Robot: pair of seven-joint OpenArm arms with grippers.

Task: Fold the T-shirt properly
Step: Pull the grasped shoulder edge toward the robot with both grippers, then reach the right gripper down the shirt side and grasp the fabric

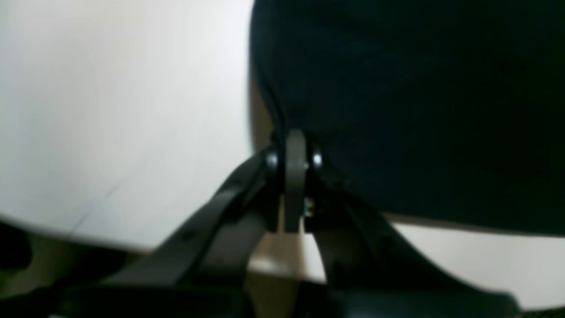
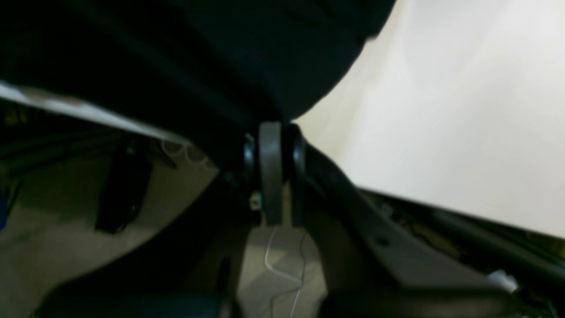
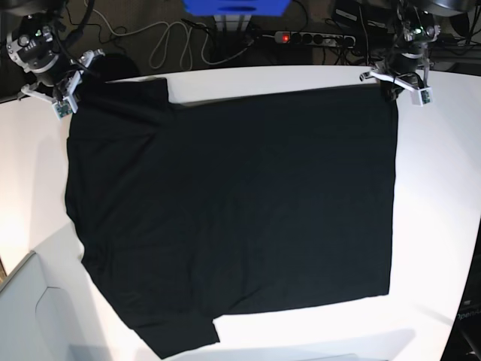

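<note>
Base view: the T-shirt (image 3: 233, 210) lies flat on the table (image 3: 443, 195). Left tool (image 3: 396, 92) and right tool (image 3: 73, 94) each pinch a far corner; lift both evenly.

One T-shirt (image 3: 233, 218), one white table (image 3: 443, 195), two grippers, left (image 3: 392, 92) and right (image 3: 74, 94), and one power strip (image 3: 312, 37) are counted.
</note>
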